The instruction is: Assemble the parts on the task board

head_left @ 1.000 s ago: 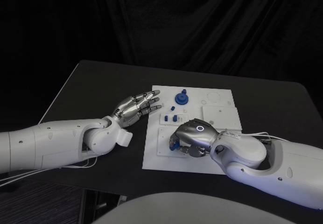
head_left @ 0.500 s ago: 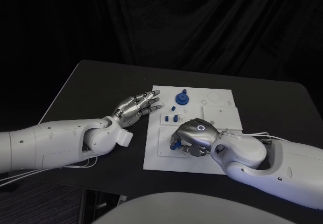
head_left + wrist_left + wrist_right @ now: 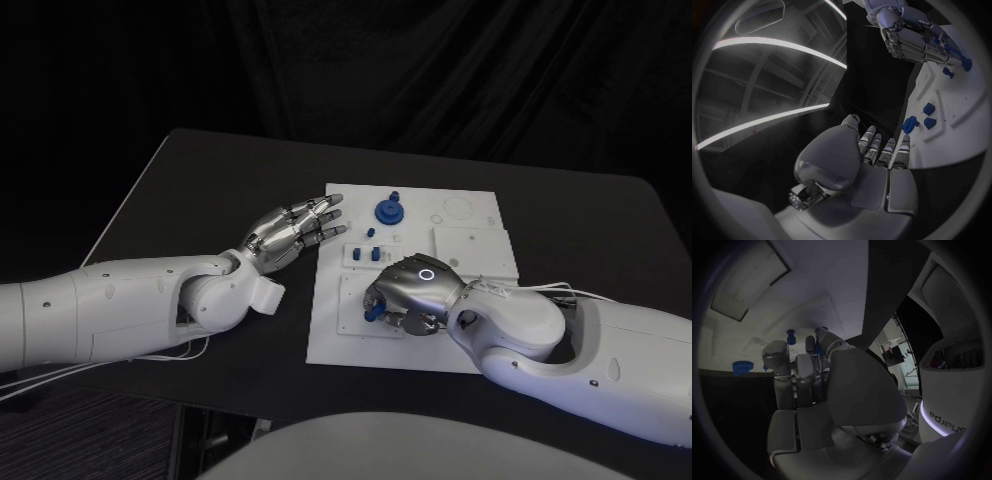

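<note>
Your left hand (image 3: 293, 232) hovers over black desk (image 3: 188, 190) just beside task board (image 3: 476, 215) left edge, fingers straight and apart, nothing held. On board far part: blue gear-like part (image 3: 389, 211) lying flat, small blue parts (image 3: 365, 254) near middle. Your right hand (image 3: 404, 297) sits low over board near part, fingers curled around blue part (image 3: 372, 312); firm grip or mere touch, cannot tell.
</note>
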Motion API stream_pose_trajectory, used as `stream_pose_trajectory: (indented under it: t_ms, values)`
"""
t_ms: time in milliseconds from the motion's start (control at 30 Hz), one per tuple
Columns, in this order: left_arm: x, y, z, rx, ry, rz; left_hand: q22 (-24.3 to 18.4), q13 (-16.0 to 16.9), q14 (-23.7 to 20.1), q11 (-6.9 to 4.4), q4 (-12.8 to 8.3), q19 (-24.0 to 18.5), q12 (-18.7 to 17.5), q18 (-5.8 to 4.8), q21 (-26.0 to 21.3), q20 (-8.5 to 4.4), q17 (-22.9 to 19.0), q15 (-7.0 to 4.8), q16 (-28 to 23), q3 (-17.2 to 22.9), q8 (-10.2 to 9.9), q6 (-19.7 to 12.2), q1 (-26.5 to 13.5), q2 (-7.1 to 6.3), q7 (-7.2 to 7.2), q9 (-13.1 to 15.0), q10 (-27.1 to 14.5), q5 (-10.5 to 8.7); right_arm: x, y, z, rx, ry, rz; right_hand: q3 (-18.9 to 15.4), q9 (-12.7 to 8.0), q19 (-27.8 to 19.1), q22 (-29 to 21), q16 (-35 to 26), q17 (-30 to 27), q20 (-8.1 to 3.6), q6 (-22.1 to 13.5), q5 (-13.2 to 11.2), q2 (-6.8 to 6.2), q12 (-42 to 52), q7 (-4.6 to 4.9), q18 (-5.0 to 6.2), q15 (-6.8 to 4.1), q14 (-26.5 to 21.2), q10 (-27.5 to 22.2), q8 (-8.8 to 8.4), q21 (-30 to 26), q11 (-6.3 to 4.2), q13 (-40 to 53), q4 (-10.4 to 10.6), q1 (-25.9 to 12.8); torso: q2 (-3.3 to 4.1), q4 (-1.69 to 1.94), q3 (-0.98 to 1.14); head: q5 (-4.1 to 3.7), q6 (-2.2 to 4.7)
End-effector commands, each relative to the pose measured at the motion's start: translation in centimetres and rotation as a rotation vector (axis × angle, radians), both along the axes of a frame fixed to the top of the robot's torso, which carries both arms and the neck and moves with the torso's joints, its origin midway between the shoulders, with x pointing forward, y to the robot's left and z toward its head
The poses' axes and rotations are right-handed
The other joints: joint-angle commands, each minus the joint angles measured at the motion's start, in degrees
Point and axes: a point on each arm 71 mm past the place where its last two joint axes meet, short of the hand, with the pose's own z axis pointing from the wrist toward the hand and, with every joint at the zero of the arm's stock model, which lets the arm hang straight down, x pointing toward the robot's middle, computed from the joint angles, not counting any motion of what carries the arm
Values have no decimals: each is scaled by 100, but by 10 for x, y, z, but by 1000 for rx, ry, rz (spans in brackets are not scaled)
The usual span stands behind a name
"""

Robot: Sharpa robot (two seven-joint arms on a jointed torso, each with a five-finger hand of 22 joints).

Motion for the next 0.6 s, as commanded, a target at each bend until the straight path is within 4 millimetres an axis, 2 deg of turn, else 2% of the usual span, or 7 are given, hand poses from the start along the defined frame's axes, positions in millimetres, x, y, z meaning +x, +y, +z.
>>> stream_pose_trajectory:
  t_ms: [33, 67, 100, 133, 233, 400, 600]
  values:
    - [0, -1, 3, -34, -32, 6, 0, 5, -6, 50, -2, 36, 36, -40, 19, 13, 9, 50, 31, 35, 24, -15, 24, 18, 21, 1, 9, 27, 0, -2, -4, -37, -3, -6, -6, 493, -57, 572, -51, -31, 22, -299, -106, -32, -51, 12, 58, 16, -69, -125, -203, -53, 21, 30, 72, -126, 3, 1, 1, -1, -1]
    - [0, -1, 3, -34, -31, 5, 0, 5, -6, 50, -2, 36, 36, -40, 19, 13, 9, 50, 31, 35, 24, -15, 24, 18, 21, 1, 9, 27, 0, -1, -4, -33, -3, 0, -22, 419, -65, 569, -57, -37, 47, -552, -204, -68, -69, -18, 56, 47, -79, -229, -374, -62, 57, 55, 134, -219, 3, 2, 1, -5, -1]
    - [0, -1, 3, -34, -31, 5, 0, 5, -6, 50, -2, 36, 36, -40, 19, 13, 9, 50, 31, 35, 24, -15, 24, 18, 21, 1, 9, 27, 0, -1, -4, -29, -4, 4, -27, 391, -70, 567, -55, -34, 59, -632, -241, -83, -70, -32, 57, 60, -80, -267, -433, -72, 71, 70, 157, -252, 2, 3, 0, -8, -1]
    - [0, -1, 2, -34, -31, 5, 0, 5, -6, 50, -2, 36, 36, -40, 19, 13, 9, 50, 31, 35, 24, -15, 24, 18, 21, 1, 9, 27, -1, -1, -3, -23, -4, 12, -84, 265, -88, 558, -75, -61, 99, -1032, -410, -148, -97, -71, 59, 116, -105, -435, -685, -110, 131, 98, 263, -409, 2, 5, 0, -12, -1]
    - [0, -1, 2, -33, -31, 5, 0, 5, -6, 50, -2, 36, 36, -40, 19, 13, 9, 50, 31, 35, 24, -15, 24, 18, 21, 1, 9, 27, -1, 0, -3, -7, 7, 18, -181, 97, -124, 542, -96, -90, 159, -1458, -612, -194, -68, -148, 72, 161, -141, -632, -937, -189, 188, 184, 375, -581, 1, 1, 1, -6, -1]
    - [0, -1, 2, -33, -30, 6, 0, 5, -6, 50, -2, 36, 36, -40, 19, 13, 9, 50, 31, 35, 24, -15, 24, 18, 21, 1, 9, 27, -1, -1, -2, 19, 14, 22, -332, -232, -164, 528, -98, -102, 221, -2093, -677, -203, 79, -202, 94, 214, -186, -950, -957, -290, 244, 384, 449, -678, 0, -5, 1, 10, -1]
    - [0, 0, 2, -30, -30, 8, 1, 6, -4, 57, -4, 38, 41, -43, 20, 13, 10, 55, 36, 44, 24, -13, 23, 19, 25, 2, 10, 27, 0, -4, 0, 51, 5, 15, -394, -381, -252, 489, -175, -207, 244, -2301, -696, -204, 168, -244, 121, 237, -289, -1091, -959, -467, 265, 484, 485, -680, 0, -5, 3, 6, -1]
